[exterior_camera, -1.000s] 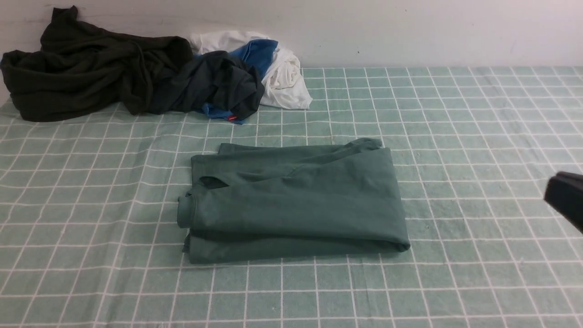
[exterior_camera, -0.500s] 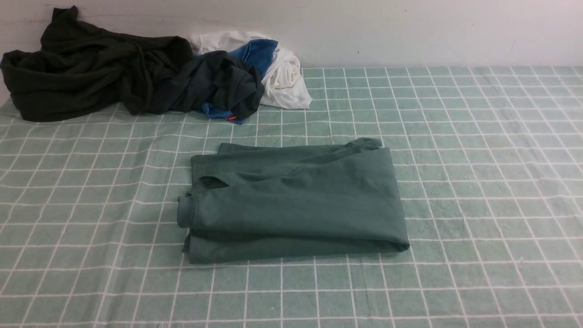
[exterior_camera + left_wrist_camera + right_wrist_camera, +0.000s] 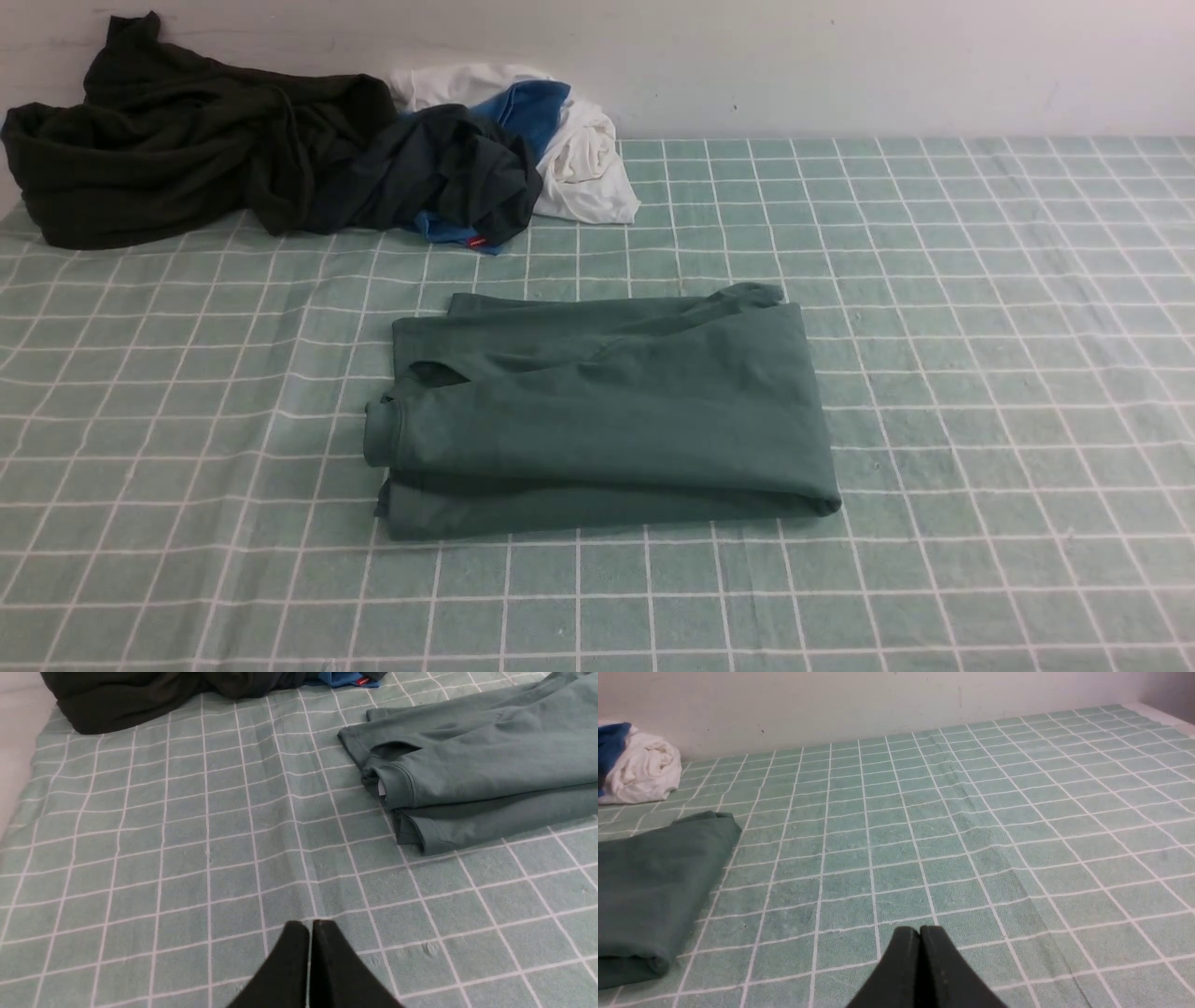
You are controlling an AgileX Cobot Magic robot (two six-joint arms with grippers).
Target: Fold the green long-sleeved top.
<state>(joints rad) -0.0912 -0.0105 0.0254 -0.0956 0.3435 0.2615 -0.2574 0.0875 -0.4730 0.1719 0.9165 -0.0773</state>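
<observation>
The left gripper (image 3: 310,926) has its two black fingers pressed flat together with nothing between them, hanging above bare checked cloth (image 3: 187,858); the right gripper (image 3: 920,932) is pressed together the same way, also over bare cloth and holding nothing; neither arm shows in the front view.

The green long-sleeved top (image 3: 597,411) lies in the middle of the table, already gathered into a compact oblong of several layers; in the front view its long axis runs from 9 o'clock to 3 o'clock, the ribbed neck (image 3: 378,431) at the 9 o'clock end and a rounded fold at the 3 o'clock end; the sleeves look tucked inside, though I cannot see how.

From the left gripper the top lies off towards 1 o'clock, well apart, its neck end nearest; from the right gripper it lies towards 9 o'clock, its folded end (image 3: 654,891) nearest; which arm is closer I cannot tell, since each wrist view shows only a part of the garment.

The dark olive garment (image 3: 177,140) and the charcoal, blue and white heap (image 3: 504,159) sit at the far 11 o'clock corner, clear of the top.

By my judgement the folding is about finished; any last fold would go across the long axis, and either gripper would first have to spread its fingers.
</observation>
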